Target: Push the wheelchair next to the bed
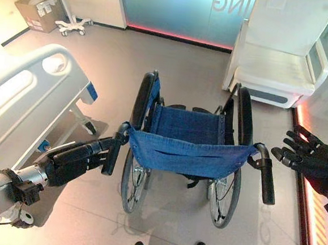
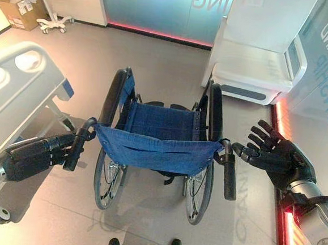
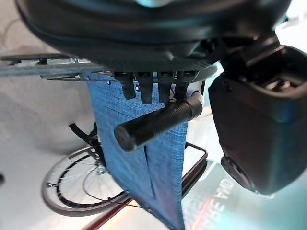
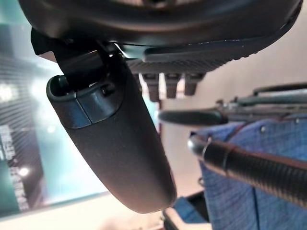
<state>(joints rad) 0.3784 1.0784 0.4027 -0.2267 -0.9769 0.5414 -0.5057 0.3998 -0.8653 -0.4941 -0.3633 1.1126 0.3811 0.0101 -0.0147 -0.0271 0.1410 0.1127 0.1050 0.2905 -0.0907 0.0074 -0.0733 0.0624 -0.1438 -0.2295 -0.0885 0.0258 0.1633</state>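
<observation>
A wheelchair (image 1: 187, 150) with blue cloth seat and back stands in the middle of the floor, its back toward me. My left hand (image 1: 70, 163) reaches to its left push handle (image 1: 111, 155). The fingers (image 3: 146, 88) lie straight against the black grip (image 3: 153, 122), and the thumb stands off to the side. My right hand (image 2: 278, 157) hovers open with fingers spread, just right of the right push handle (image 1: 267, 184) and apart from it. The white bed (image 1: 24, 89) lies at the left, its end rail close to the wheelchair's left wheel.
A white reclining chair (image 1: 282, 69) stands at the back right, close to the wheelchair's front. At the far left back there is a cardboard box (image 1: 39, 10) and a wheeled stand (image 1: 69, 24). A red light strip (image 1: 305, 207) runs along the right wall.
</observation>
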